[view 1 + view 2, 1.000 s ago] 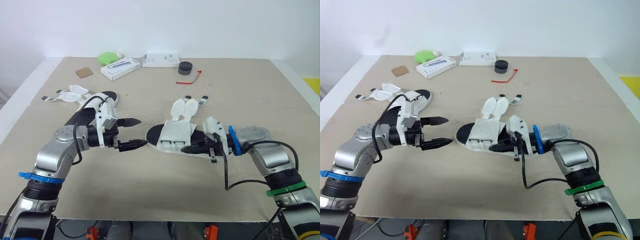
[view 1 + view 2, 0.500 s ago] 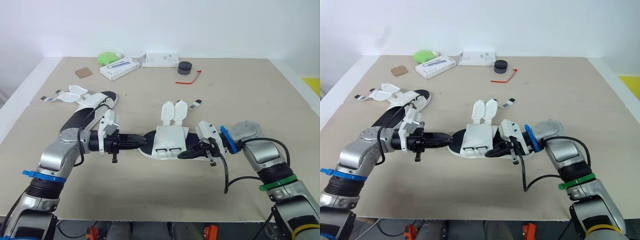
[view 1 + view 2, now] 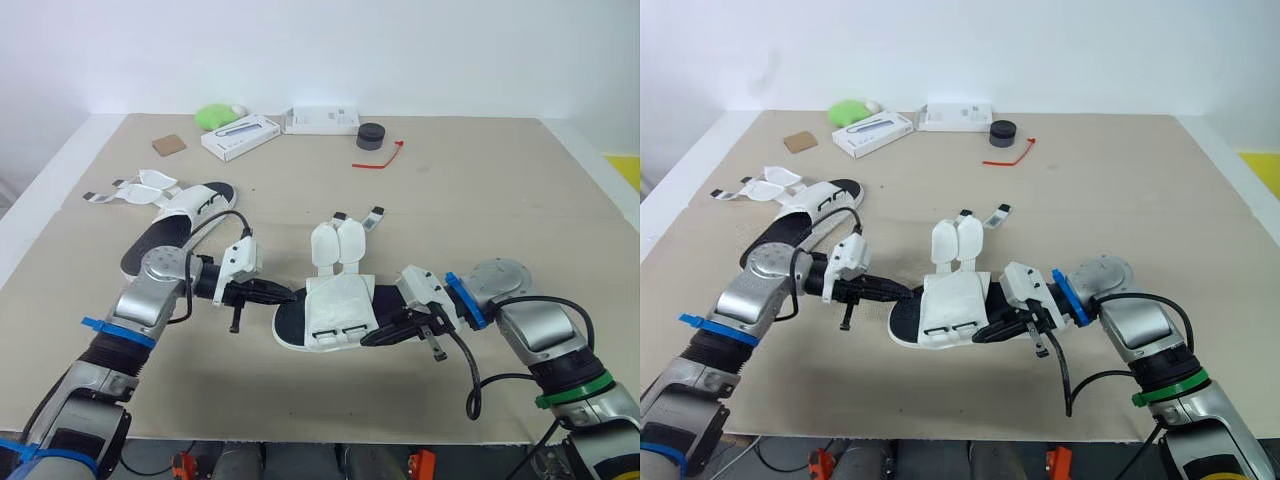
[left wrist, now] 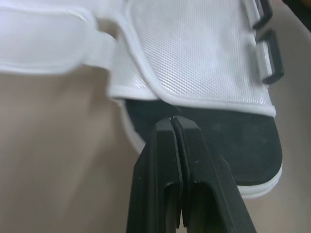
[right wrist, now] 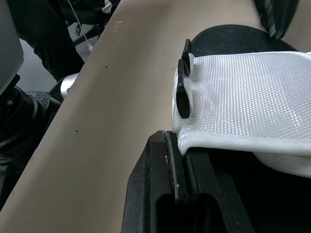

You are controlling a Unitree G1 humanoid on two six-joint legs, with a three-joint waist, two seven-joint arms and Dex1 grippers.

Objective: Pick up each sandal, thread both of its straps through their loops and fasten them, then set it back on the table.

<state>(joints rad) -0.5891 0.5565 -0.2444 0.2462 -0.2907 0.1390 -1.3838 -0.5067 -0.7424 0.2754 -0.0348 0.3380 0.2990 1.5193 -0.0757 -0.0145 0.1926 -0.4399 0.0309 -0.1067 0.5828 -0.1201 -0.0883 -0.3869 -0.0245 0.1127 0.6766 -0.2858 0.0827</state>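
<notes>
A sandal [image 3: 335, 305] with a black sole and white mesh upper lies at the table's middle. Its two white straps [image 3: 338, 240] lie unthreaded, pointing to the far side. My left gripper [image 3: 288, 296] is shut at the sandal's left end. In the left wrist view its fingertips [image 4: 174, 119] meet at the edge of the mesh upper [image 4: 194, 53] over the black sole. My right gripper [image 3: 372, 338] is shut on the sandal's right edge, with the mesh [image 5: 243, 97] caught at its fingertips [image 5: 177, 141]. A second sandal [image 3: 185, 215] lies at the far left, straps [image 3: 140, 185] spread.
Along the far edge stand a white box [image 3: 240, 137], a second white box [image 3: 322, 120], a green object [image 3: 215, 115] and a black round item [image 3: 371, 135]. A red tie [image 3: 380, 158] and a brown card [image 3: 169, 144] lie nearby.
My left gripper went from wide open to shut at the sandal's left end. The sandal, held by my right gripper, slid left and nearer and turned.
</notes>
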